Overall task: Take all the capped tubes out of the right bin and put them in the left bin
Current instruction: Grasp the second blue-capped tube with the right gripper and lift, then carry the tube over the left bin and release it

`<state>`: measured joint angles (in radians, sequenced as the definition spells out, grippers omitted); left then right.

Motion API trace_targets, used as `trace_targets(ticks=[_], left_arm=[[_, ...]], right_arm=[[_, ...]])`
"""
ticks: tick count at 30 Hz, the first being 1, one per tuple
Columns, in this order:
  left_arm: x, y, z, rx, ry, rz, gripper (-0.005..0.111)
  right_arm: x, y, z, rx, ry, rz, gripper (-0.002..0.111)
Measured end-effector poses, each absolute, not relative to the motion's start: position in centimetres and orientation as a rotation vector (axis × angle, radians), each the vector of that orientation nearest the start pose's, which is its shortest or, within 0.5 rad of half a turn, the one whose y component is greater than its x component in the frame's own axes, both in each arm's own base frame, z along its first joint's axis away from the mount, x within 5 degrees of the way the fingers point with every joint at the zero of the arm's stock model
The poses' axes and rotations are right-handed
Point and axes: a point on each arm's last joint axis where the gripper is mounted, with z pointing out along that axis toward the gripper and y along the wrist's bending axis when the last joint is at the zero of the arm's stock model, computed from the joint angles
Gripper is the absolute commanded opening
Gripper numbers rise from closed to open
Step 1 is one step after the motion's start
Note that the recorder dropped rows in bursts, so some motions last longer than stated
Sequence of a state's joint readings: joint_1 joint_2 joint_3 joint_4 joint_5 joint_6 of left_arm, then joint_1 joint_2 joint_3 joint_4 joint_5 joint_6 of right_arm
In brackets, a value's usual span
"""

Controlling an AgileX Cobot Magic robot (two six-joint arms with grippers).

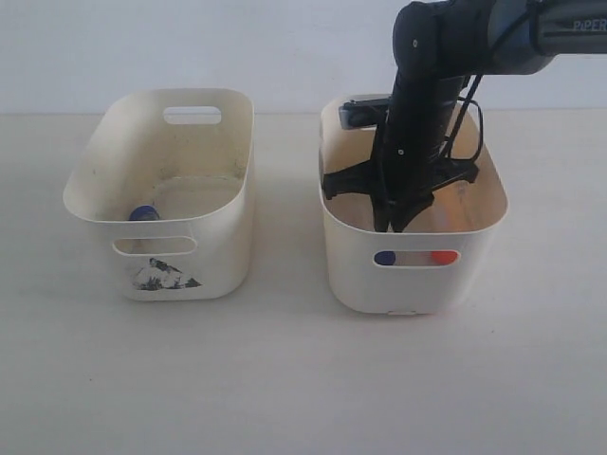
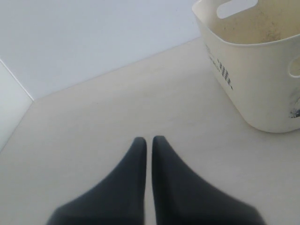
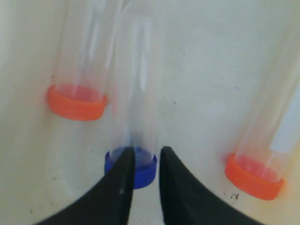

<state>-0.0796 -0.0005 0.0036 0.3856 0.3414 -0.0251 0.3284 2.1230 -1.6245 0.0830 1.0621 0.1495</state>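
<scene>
My right gripper reaches down inside the plain-fronted right bin. In the right wrist view its fingers stand a narrow gap apart, the gripper just over the blue cap of a clear tube lying on the bin floor. The cap spreads wider than the gap, and nothing is clamped. Orange-red caps show on either side; one may be a reflection in the wall. The left bin, with the black mark, holds a blue-capped tube. My left gripper is shut and empty above the table.
Through the right bin's front slot a blue cap and an orange-red cap show. The left bin's side stands a short way from the left gripper. The two bins sit side by side with a strip of table between them.
</scene>
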Motion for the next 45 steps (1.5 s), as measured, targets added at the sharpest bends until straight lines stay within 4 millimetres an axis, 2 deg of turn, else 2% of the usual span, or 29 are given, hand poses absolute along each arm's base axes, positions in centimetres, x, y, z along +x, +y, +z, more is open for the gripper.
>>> trace_targets(ticks=[3,11,19,21,23,28,33,37,40,45], left_arm=[[5.4,0.7,18.3,0.289,1.790,0.299,0.004],[5.4,0.7,18.3,0.289,1.790,0.299,0.004],[5.4,0.7,18.3,0.289,1.790,0.299,0.004],[5.4,0.7,18.3,0.289,1.790,0.299,0.004],[5.4,0.7,18.3,0.289,1.790,0.299,0.004],[5.4,0.7,18.3,0.289,1.790,0.299,0.004],[5.4,0.7,18.3,0.289,1.790,0.299,0.004],[5.4,0.7,18.3,0.289,1.790,0.299,0.004],[5.4,0.7,18.3,0.289,1.790,0.299,0.004],[5.4,0.7,18.3,0.289,1.790,0.299,0.004]], right_arm=[[40.4,14.5,17.3,-0.227,3.049,0.149,0.065],[40.6,14.5,16.9,-0.223,3.032,0.153,0.062],[41.1,14.6,14.1,-0.195,3.072,0.139,0.061],[41.2,14.6,13.6,-0.181,3.079,0.134,0.054],[41.2,14.6,13.5,-0.174,3.082,0.133,0.042],[41.2,14.6,13.5,-0.175,3.081,0.128,-0.001],[41.2,14.6,13.5,-0.176,3.079,0.126,0.000],[41.1,14.5,15.1,-0.184,3.041,0.125,0.000],[40.9,14.4,17.9,-0.187,2.976,0.145,0.000],[39.6,13.9,24.0,-0.190,2.847,0.183,0.000]])
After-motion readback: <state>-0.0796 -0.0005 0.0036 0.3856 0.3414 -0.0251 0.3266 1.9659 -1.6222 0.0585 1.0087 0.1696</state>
